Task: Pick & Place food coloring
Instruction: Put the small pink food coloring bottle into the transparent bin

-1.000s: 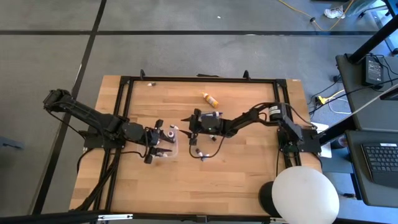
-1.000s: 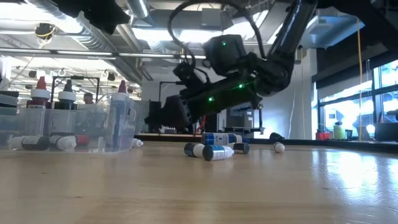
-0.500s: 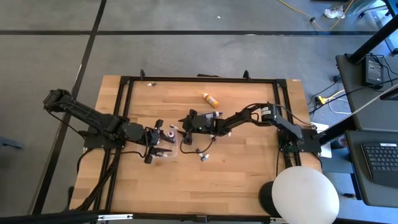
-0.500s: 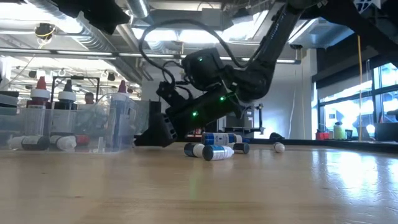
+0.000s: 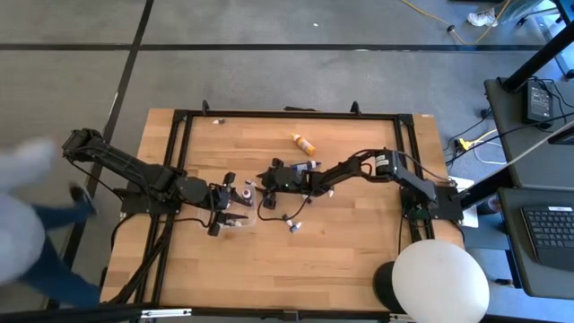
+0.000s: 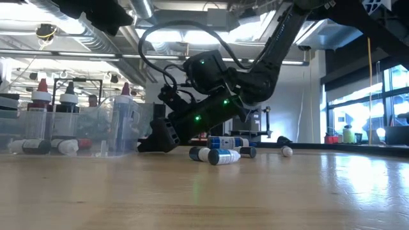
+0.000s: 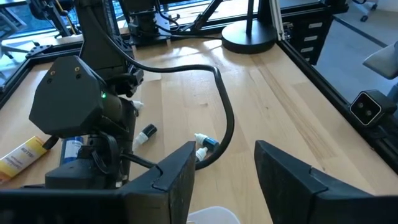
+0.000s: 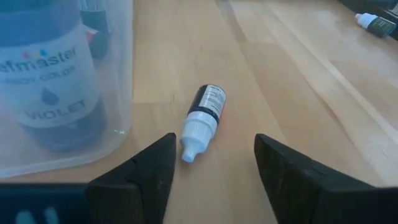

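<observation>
A small dark food coloring bottle (image 8: 204,115) with a white cap lies on its side on the wooden table, beside the clear tray (image 8: 121,74). My right gripper (image 8: 214,149) is low over the table (image 6: 156,139), open, with one finger on each side of this bottle and touching neither side. In the tray stands a violet bottle (image 8: 46,74), and more bottles (image 6: 41,96) stand there in the low view. My left gripper (image 7: 224,177) is part open, high above the tray. It does not touch the tray.
Loose bottles lie on the table: an orange-yellow one (image 5: 303,142) toward the far edge, a blue pair (image 6: 216,155) and a small one (image 5: 292,222) near the middle. A black frame (image 5: 287,114) rims the table. A blurred person (image 5: 27,224) passes beyond the left edge.
My right gripper has gone down to the tabletop and toward the table's left, up to the tray, tipping further nose-down. A blurred person has come into the high view at the left.
</observation>
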`<action>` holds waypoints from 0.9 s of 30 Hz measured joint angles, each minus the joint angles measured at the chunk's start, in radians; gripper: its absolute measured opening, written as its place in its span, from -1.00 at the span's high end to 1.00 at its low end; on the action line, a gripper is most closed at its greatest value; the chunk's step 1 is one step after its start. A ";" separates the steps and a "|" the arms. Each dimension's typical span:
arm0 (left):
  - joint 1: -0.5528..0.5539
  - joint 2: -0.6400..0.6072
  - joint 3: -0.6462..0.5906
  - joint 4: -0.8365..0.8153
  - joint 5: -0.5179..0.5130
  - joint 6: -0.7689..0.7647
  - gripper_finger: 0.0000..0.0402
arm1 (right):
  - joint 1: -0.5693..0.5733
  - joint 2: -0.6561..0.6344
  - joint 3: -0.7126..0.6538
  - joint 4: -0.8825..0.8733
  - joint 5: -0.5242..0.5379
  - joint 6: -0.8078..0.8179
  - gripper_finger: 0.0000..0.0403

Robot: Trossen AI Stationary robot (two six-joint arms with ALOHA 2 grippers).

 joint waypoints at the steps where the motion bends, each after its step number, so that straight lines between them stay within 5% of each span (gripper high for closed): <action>1: 0.000 0.000 0.000 0.000 0.000 0.000 0.20 | 0.000 0.000 0.000 -0.001 0.000 0.000 -0.03; 17: 0.000 0.000 0.000 0.000 0.000 0.000 0.21 | 0.000 0.000 0.000 -0.007 0.000 -0.034 0.61; 27: 0.000 0.000 0.000 0.000 0.000 0.000 0.19 | 0.000 0.000 0.000 -0.007 0.000 -0.034 0.61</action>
